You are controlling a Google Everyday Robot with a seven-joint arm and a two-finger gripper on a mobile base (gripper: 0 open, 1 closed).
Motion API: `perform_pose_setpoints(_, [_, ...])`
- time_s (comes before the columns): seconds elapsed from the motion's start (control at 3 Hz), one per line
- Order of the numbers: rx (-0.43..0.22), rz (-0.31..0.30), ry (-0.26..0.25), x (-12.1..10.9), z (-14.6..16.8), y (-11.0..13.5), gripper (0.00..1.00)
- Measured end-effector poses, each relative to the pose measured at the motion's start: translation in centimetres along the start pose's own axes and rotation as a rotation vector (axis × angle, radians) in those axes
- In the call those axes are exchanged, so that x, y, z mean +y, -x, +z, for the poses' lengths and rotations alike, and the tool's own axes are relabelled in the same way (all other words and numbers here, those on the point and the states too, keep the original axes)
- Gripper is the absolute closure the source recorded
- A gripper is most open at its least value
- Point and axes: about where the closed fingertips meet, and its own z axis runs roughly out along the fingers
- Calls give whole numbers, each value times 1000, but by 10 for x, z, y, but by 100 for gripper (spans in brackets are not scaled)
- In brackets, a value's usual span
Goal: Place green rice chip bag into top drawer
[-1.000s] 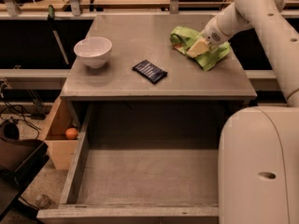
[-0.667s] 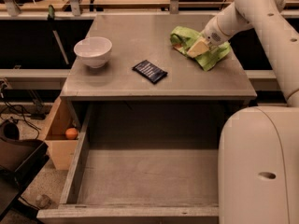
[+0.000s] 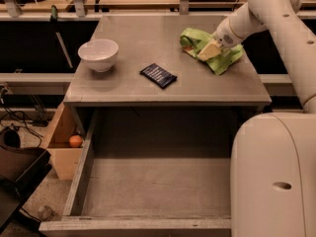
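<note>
The green rice chip bag [image 3: 224,58] lies crumpled on the grey tabletop [image 3: 148,38] at its right side, light green with an orange patch near its left end. My gripper [image 3: 209,50] reaches in from the upper right and rests down on the middle of the bag, covering part of it. The top drawer [image 3: 148,191] is pulled out wide open below the table's front edge, its plain grey bottom bare.
A white bowl [image 3: 98,54] stands at the left of the tabletop. A small flat dark-blue packet [image 3: 158,75] lies near the middle front. My white base [image 3: 274,177] fills the lower right. An orange ball [image 3: 75,141] sits in a wooden box at left.
</note>
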Motion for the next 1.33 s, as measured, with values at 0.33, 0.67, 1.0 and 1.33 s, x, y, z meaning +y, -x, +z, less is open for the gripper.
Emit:
perform_pose_setpoints(0.33, [0, 0, 0, 0, 0, 0, 100])
perform_pose_setpoints(0.67, [0, 0, 0, 0, 0, 0, 100])
perform_pose_setpoints(1.0, [0, 0, 0, 0, 0, 0, 100])
perform_pose_setpoints(1.33, [0, 0, 0, 0, 0, 0, 100])
